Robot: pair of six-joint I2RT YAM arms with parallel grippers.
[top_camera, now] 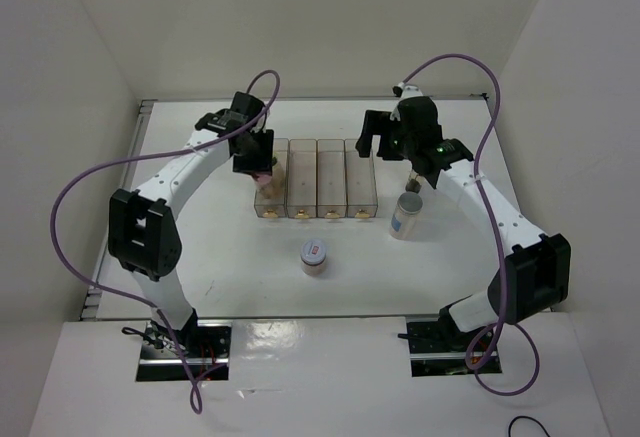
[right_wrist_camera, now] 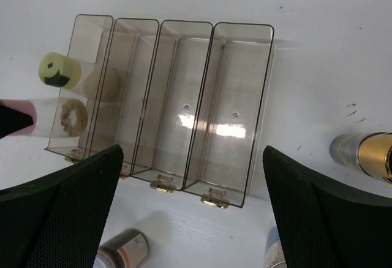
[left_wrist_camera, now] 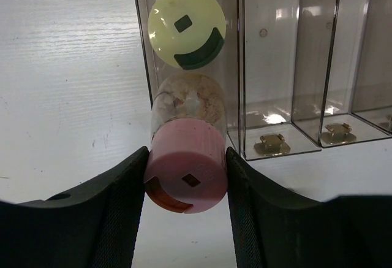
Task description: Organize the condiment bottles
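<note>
Although the sorting has begun, you should judge it well short of half done: one of five bottles is stowed, a second is going in, and three are not yet handled.

Worktop [top_camera: 220,267]: white, and carrying everything listed below.

Rack [top_camera: 330,172]: clear, four long compartments side by side, standing between the two arms. The leftmost compartment in the overhead view is the only one occupied. The other three show bare floors in the right wrist view.

Left pincer [left_wrist_camera: 187,185]: closed on the pink-lidded jar [left_wrist_camera: 187,127], both fingers pressed against the sides of its lid. The jar is roughly upright, its base pointing into the near end of the leftmost compartment and its lid outside. You cannot tell from these views whether it rests on the compartment floor.

Right pincer [right_wrist_camera: 192,176]: spread wide and holding nothing, poised above the rack's right side.

Yellow-lidded jar [left_wrist_camera: 186,27]: inside the leftmost compartment, just beyond the pink one.

Grey-white capped cylinder [top_camera: 405,216]: upright on the worktop, just off the rack's right near corner.

Jar with white-red labelled lid [top_camera: 314,255]: upright on the worktop, near the front of the rack and apart from it.

Slim amber bottle [right_wrist_camera: 367,154]: on the worktop to the right of the rack; its cap is out of view.
</note>
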